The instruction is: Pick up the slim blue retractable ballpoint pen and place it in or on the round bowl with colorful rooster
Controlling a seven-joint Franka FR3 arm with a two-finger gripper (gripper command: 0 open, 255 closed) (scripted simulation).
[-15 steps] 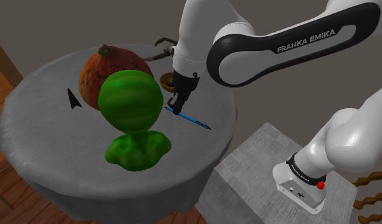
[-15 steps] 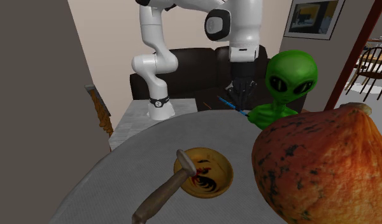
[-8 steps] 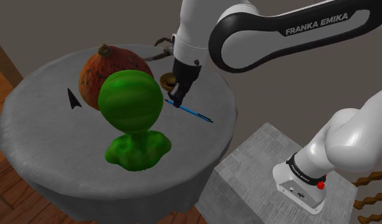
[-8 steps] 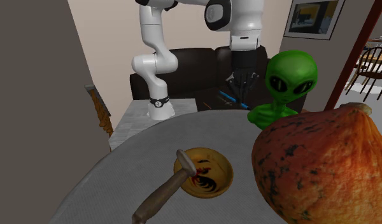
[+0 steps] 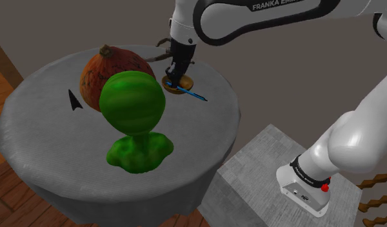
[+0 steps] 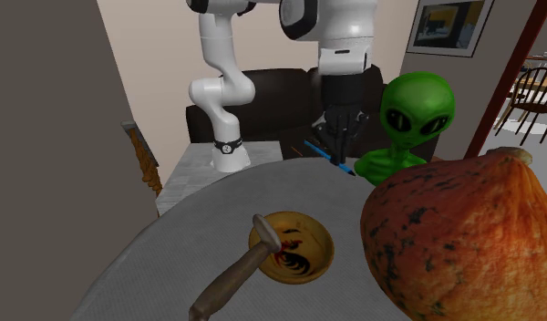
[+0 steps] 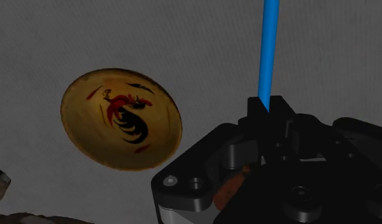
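In the shoulder view, the blue pen (image 5: 197, 96) is grasped at one end by the gripper (image 5: 177, 75). It is held clear of the grey cloth of the round table (image 5: 44, 142) and slants out toward the view's right. The rooster bowl (image 5: 188, 84) is seen right under the fingers, close to the table's far right edge. A red-orange squash (image 5: 102, 68) and a green alien figure (image 5: 132, 103) are crowded at the bowl's left. Bare cloth is left on the bowl's near right side as far as the rim. A small black pointed object (image 5: 74, 101) is set well apart at the left.

In the second exterior view, the gripper is seen right at the table's far edge with the pen clenched in it. The bowl is placed nearer, and a hammer (image 6: 235, 274) is laid with its head at the bowl's left rim. The squash is just beside the bowl on the right. Open cloth is left between the bowl and the far edge.

In the wrist view, the pen's shaft is clasped between the fingers and projects past them. The bowl is seen off to one side of the gripper, ringed by bare cloth
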